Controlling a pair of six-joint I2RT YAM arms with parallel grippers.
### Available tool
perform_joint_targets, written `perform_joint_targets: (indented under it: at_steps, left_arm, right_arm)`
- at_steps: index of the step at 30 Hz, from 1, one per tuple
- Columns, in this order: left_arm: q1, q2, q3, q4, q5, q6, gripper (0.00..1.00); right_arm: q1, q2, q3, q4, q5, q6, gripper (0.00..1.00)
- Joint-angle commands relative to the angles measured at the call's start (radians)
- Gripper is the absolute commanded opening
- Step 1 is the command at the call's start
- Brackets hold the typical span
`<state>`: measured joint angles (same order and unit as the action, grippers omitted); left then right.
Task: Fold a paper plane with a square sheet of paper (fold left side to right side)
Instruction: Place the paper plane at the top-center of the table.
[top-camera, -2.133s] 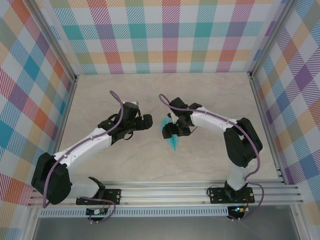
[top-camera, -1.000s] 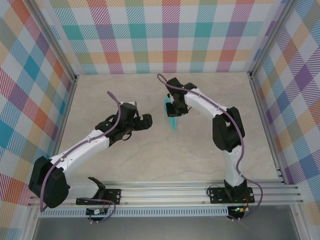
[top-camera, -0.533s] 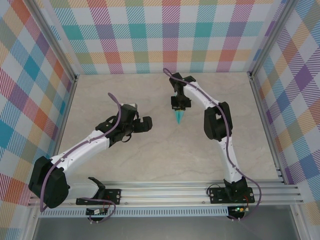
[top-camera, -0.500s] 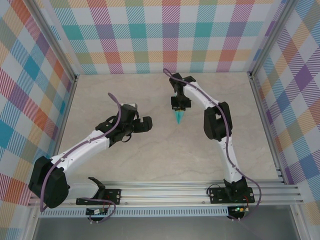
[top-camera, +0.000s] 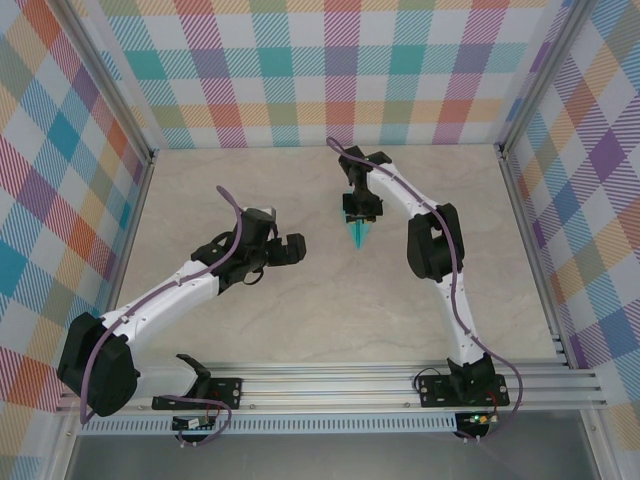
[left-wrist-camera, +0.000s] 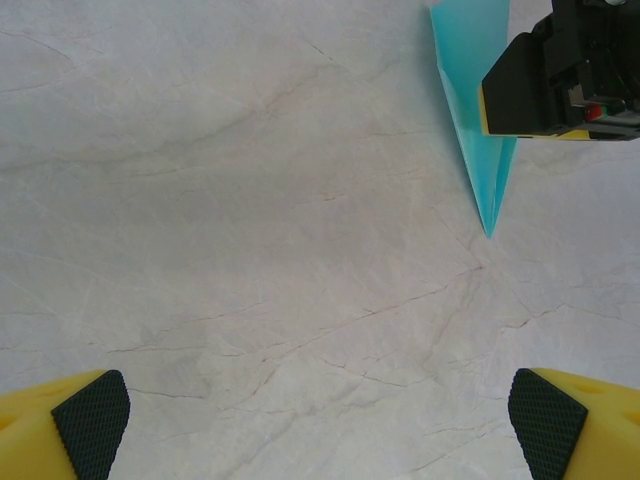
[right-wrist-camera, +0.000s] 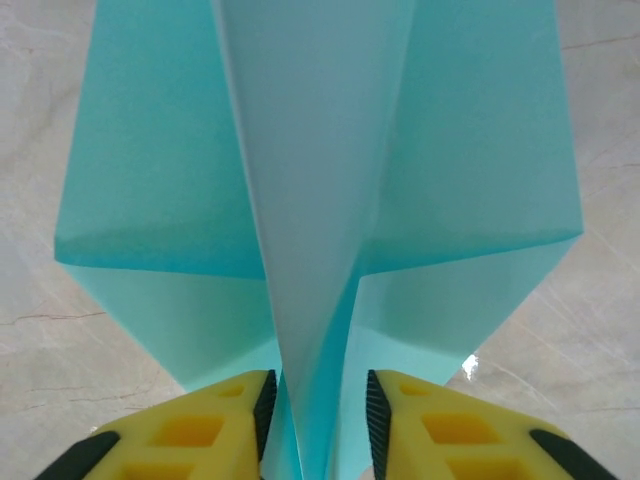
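Upper right, the frame's top edge is cutting off the light-turquoise folded paper plane (left-wrist-camera: 468, 70). The black-and-yellow right gripper (left-wrist-camera: 505, 100) is hiding its right side.

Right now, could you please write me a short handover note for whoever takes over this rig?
Left end effector: open, empty, above the table, left of the paper plane.
Right end effector: jaws narrowly apart astride the paper plane's centre fold; grip unclear.
Paper plane: mid-table, nose toward the near edge.
Done: folding looks finished.
Left: likely let go fully and back the right end effector away.

Marbled table (top-camera: 330, 310), paper plane (top-camera: 359, 232) atop.
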<state>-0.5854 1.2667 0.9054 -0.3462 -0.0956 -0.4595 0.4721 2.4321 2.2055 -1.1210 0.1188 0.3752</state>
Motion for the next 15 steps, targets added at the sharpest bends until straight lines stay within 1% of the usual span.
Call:
perform_joint_targets:
  at_steps: [1, 5, 8, 11, 15]
  left_arm:
    - [0.007, 0.005, -0.007, -0.003, 0.004, -0.013, 1.00]
    - [0.007, 0.011, -0.008, 0.005, -0.006, -0.022, 1.00]
    - [0.009, 0.010, -0.008, 0.010, -0.027, -0.024, 1.00]
    - [0.028, 0.009, 0.003, 0.000, -0.026, -0.016, 1.00]
    - [0.080, -0.017, 0.010, -0.017, -0.039, -0.013, 1.00]
  right_arm:
    - [0.006, -0.036, 0.024, -0.041, -0.013, -0.021, 0.37]
    - [0.007, -0.107, -0.011, -0.038, -0.003, -0.037, 0.53]
    - [0.008, -0.201, -0.081, -0.014, 0.008, -0.051, 0.65]
    - [0.008, -0.347, -0.213, 0.065, 0.018, -0.070, 0.79]
    - [0.003, -0.575, -0.457, 0.199, 0.063, -0.106, 1.00]
